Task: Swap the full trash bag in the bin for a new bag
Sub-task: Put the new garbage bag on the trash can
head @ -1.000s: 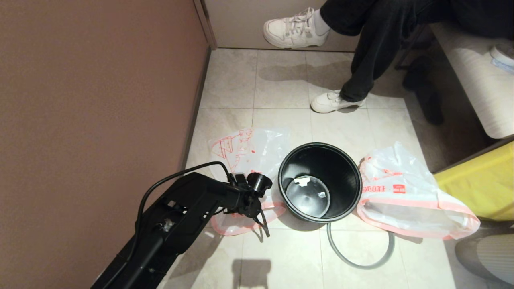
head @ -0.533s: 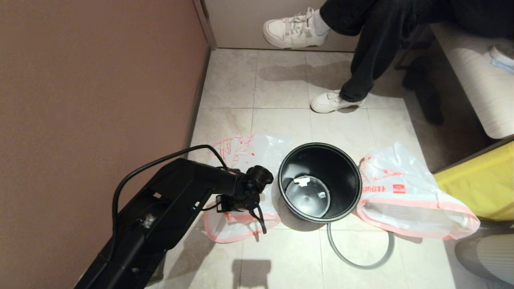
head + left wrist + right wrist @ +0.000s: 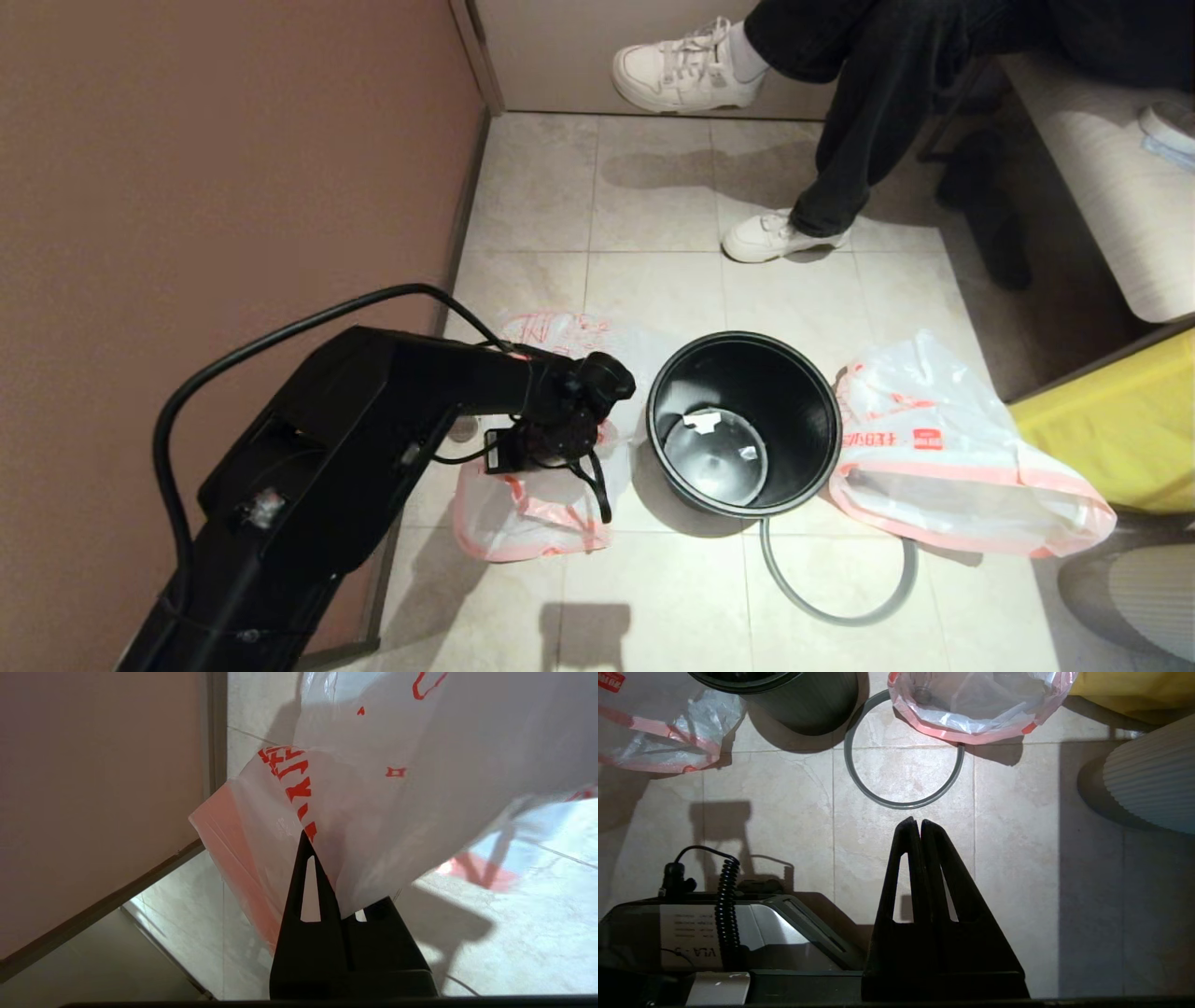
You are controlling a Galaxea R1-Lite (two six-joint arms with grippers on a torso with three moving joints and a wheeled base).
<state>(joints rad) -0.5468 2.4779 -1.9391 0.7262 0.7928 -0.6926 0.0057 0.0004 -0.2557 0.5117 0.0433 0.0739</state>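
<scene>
The left gripper [image 3: 306,835] is clamped shut on the new bag [image 3: 523,509], at nine o'clock of the bin [image 3: 744,422]. Judged risk: the thin film may slip or tear, or stay collapsed and miss the bin's mouth. The bin holds only small scraps; its grey ring [image 3: 836,597] lies at six o'clock. The full trash bag [image 3: 952,467] rests at three o'clock. The right gripper [image 3: 920,826] idles closed, empty.
</scene>
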